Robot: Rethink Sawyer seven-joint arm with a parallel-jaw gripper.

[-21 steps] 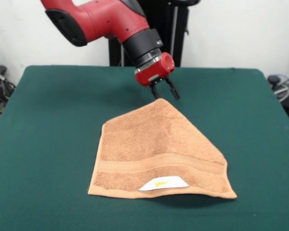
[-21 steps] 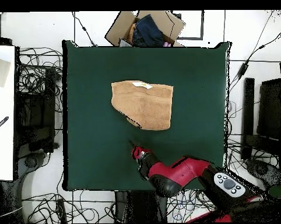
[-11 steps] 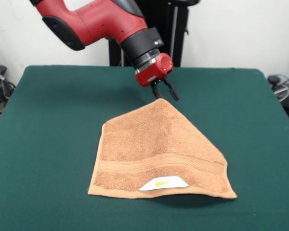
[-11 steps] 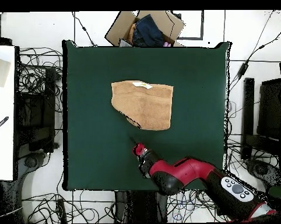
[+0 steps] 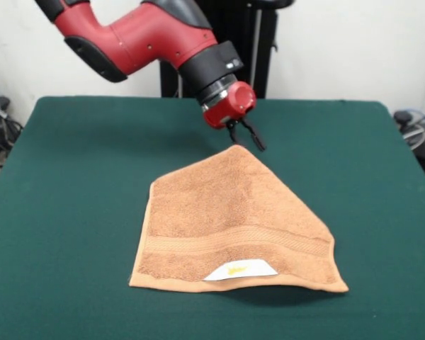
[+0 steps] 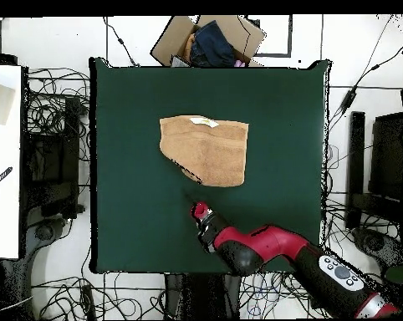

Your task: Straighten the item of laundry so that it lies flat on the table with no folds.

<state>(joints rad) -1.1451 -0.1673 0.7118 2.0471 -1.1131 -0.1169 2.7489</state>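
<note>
The item of laundry (image 5: 230, 219), an orange-tan towel, lies on the green table (image 5: 71, 184) with one side folded over, so its far end comes to a point. A woven band runs near its front edge, and a white label (image 5: 239, 270) with a yellow mark sits there. From overhead the towel (image 6: 205, 149) lies a little above the table's (image 6: 288, 117) middle. My gripper (image 5: 244, 138) hangs just above and behind the towel's far tip, open, with nothing between its fingers. Seen from overhead, the gripper (image 6: 191, 201) is just below the towel's lower corner.
A cardboard box (image 6: 209, 40) with dark clothes stands beyond the table's top edge in the overhead view. Cables lie on the floor all round the table. A white surface (image 6: 2, 159) is at the left, and a black stand (image 5: 248, 42) rises behind the table.
The arm's upper links have swung slightly and the wrist has tilted a little. The gripper stays at the towel's far tip, and the towel has not moved.
</note>
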